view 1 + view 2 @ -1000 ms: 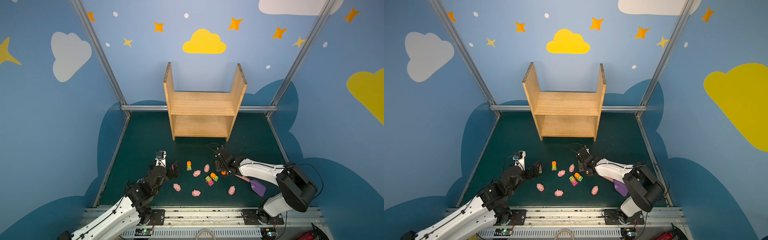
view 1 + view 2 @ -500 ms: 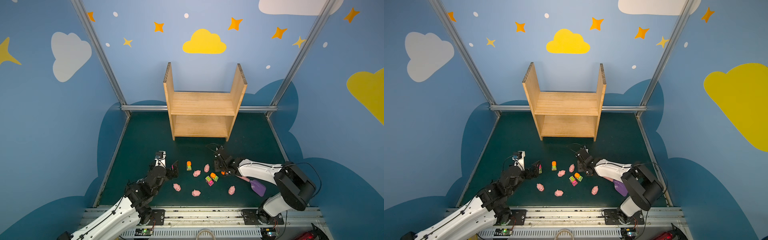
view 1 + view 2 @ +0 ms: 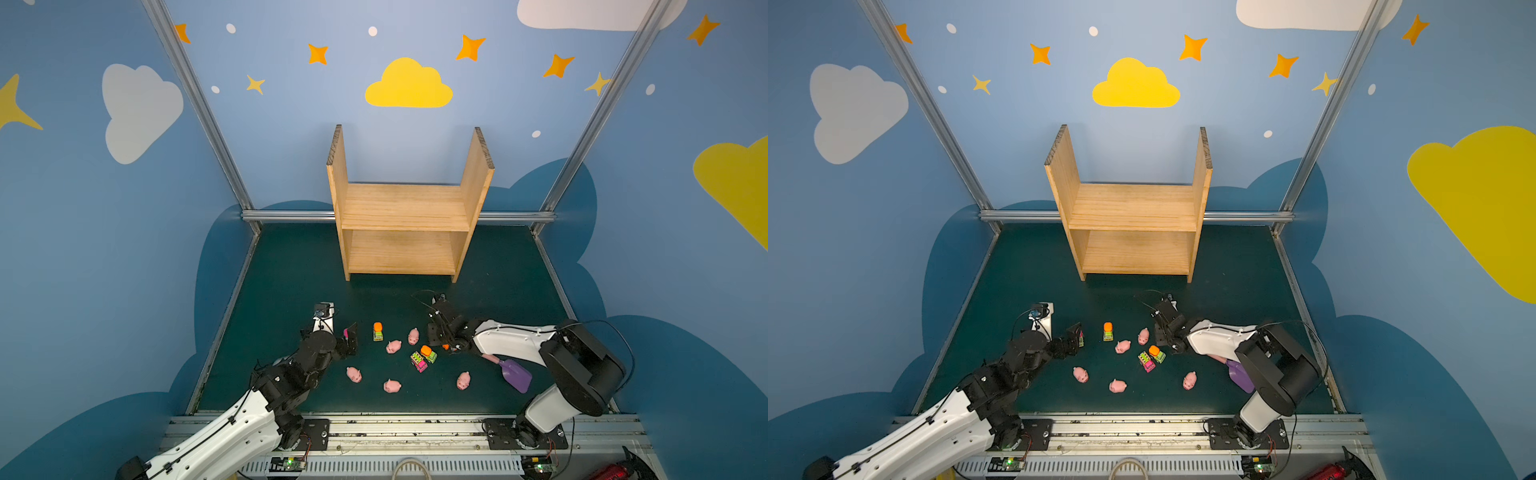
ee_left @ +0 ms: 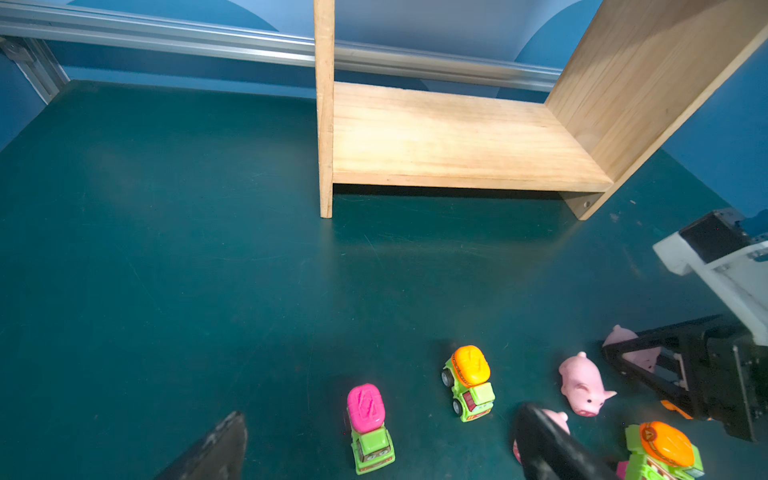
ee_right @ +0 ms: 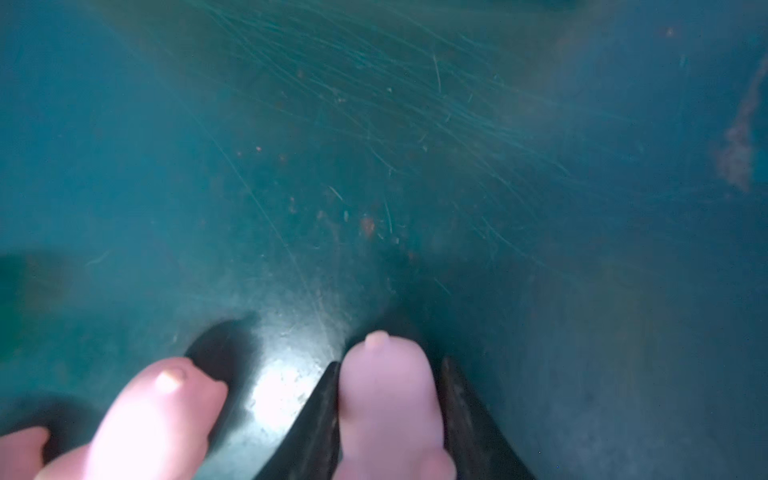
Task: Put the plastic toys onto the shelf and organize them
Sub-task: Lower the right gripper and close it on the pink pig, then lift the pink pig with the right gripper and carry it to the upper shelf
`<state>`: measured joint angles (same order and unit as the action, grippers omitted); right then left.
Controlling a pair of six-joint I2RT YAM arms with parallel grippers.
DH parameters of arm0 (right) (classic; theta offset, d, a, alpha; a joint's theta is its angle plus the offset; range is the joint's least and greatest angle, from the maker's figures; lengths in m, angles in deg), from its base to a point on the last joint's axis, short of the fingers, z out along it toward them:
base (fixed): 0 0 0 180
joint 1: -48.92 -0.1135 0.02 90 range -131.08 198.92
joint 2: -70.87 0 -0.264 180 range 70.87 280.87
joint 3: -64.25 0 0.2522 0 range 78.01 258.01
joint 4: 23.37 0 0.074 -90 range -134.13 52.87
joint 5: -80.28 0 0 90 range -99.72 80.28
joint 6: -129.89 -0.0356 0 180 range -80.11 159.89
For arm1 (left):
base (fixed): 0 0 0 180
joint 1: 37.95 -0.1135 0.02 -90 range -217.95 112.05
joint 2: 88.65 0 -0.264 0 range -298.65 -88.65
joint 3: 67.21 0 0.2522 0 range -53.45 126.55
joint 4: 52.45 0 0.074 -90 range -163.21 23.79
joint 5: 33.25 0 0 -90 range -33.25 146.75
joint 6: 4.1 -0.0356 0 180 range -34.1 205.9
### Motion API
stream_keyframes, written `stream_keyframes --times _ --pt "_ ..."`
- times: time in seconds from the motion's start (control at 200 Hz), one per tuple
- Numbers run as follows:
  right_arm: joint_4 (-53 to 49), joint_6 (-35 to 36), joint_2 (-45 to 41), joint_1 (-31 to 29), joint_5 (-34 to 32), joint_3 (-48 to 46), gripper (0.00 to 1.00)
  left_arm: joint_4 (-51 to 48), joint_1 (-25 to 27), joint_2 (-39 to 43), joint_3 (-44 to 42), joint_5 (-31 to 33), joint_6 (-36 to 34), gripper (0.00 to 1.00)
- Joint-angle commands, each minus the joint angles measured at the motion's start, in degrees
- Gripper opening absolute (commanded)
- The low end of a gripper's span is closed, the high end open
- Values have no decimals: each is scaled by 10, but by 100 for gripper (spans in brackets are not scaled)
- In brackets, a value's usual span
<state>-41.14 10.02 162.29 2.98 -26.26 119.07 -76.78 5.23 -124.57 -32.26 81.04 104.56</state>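
Pig (image 5: 386,399) snug between right jaws

- Both top views are bright, evenly lit from above and sharp; the rails (image 3: 199,104) splay toward the corners, a wide-lens stretch.
- The shelf (image 3: 405,216) casts a short, soft shadow on the mat (image 3: 291,291) at its foot.
- The left wrist view is clear, with a pale sheen on the mat; things nearest the lens blur.
- The right wrist view is dim and soft: the pig (image 5: 386,399) up close is out of focus, with white glare on the mat beside it.
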Motion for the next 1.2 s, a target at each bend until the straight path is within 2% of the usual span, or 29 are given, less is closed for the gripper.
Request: stream_keyframes --times 0.0,0.235,0.646,0.851,1.197 --pt "6 -12 -2 -4 -5 -14 39 -6 1 -5 18 0 -6 100" --pt "-9 -10 -13 -4 -10 -5 30 -11 1 -11 31 -5 -4 100" --pt "-228 28 -82 -3 -32 151 28 -17 2 -6 48 -9 1 100" --pt "-332 86 -86 -3 -32 281 28 -12 1 -25 64 -5 -7 100" --pt "-455 206 -9 7 -74 573 29 -2 2 -142 166 -40 -34 100"
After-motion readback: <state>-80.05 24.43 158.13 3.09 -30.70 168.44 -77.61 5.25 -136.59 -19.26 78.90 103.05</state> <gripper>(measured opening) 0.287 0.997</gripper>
